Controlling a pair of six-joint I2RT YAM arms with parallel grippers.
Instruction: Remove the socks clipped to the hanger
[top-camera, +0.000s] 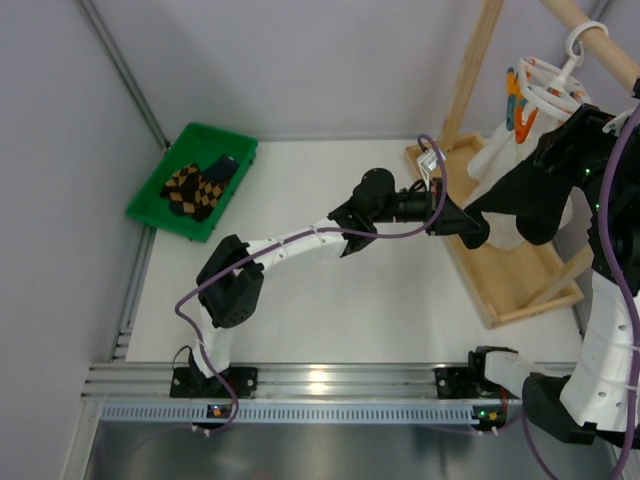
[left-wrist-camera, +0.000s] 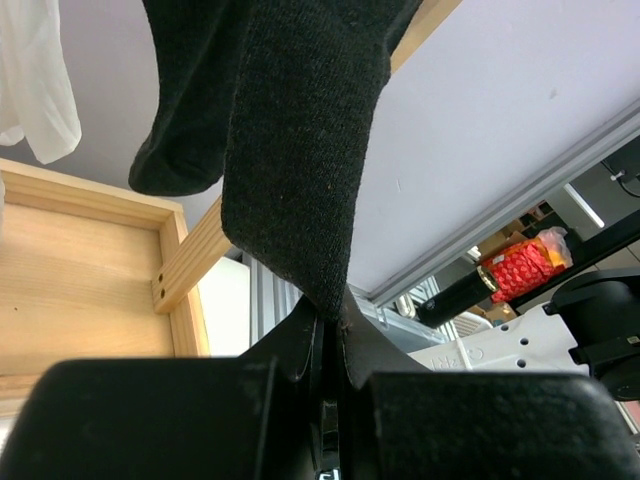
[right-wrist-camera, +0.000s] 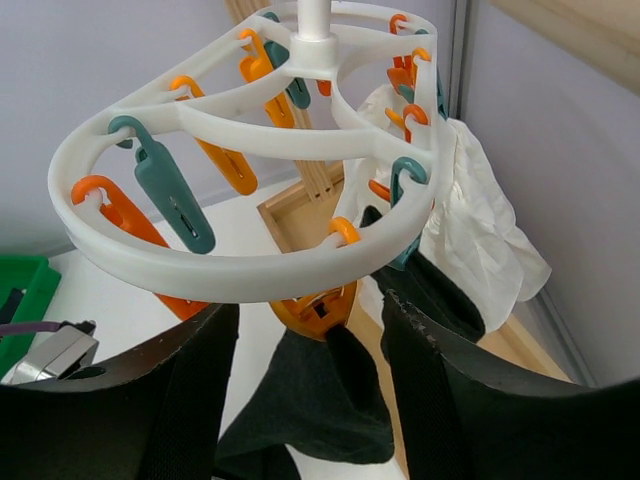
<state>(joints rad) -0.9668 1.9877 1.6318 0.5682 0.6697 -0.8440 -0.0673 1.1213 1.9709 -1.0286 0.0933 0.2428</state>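
Dark sock (left-wrist-camera: 300, 150): hangs from hanger (right-wrist-camera: 230, 275) at 2 o'clock of the table (top-camera: 380, 300), long axis slanting toward 8 o'clock. Left gripper (left-wrist-camera: 330, 320): pinched tight on its lower end. Right gripper (right-wrist-camera: 310, 335): jaws apart astride the holding orange clip (right-wrist-camera: 318, 312), gripping nothing; nearer arm.

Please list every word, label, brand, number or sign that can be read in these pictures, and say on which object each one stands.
No text can be read with certainty.
Small dark print on the white arm casing: too blurred to read.
Print on the red packet in the background: too small to read.
The hanger and the socks: no lettering visible.
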